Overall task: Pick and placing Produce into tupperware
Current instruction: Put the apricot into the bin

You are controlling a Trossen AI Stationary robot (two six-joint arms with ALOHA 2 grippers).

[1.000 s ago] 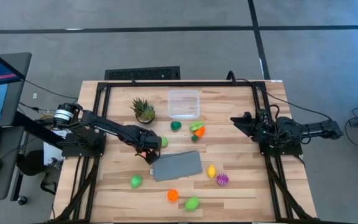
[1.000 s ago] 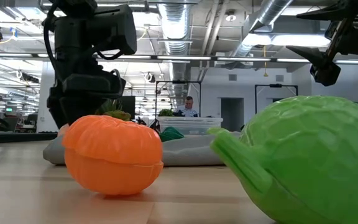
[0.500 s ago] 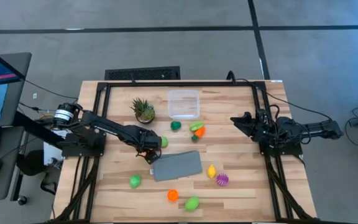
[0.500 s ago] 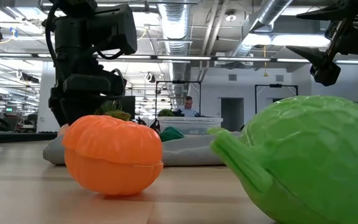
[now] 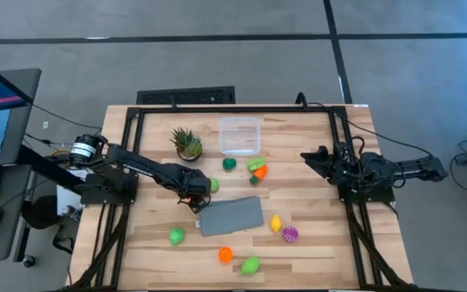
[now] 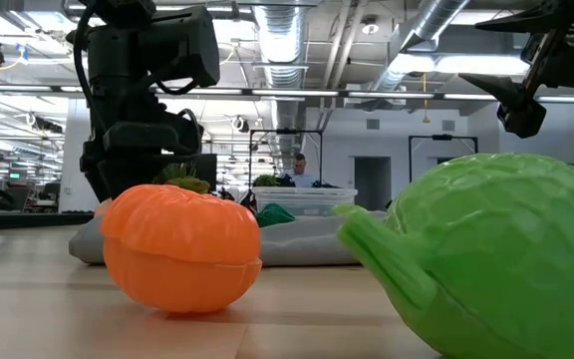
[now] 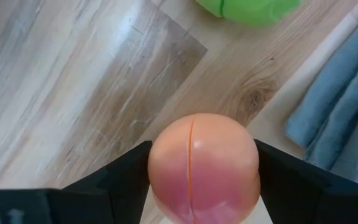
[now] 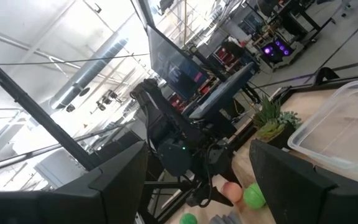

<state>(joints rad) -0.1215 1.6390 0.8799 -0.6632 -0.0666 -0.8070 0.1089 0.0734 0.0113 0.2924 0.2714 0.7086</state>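
Observation:
My left gripper stands at the grey cloth's left end, shut on a pink-orange toy fruit. A light green fruit lies just beside it. The clear tupperware stands at the far middle of the table. More produce lies loose: a dark green piece, an orange-and-green piece, a yellow one, a spiky purple one, and green, orange and green ones near the front. My right gripper hangs open above the table's right side. My left gripper pinches the pink-orange fruit between its two fingers, one on each of its rounded sides. The fingers come from above, pointing down. The fruit's seam runs between the fingers. Whether the fruit rests on the table, I cannot tell.
A spiky green potted plant stands left of the tupperware. The flat grey cloth lies at the table's middle, right beside my left gripper. In the low view, the orange fruit and a green one fill the foreground.
My left gripper has shut on the pink-orange fruit while staying in the same spot by the cloth. The fruit has not moved.

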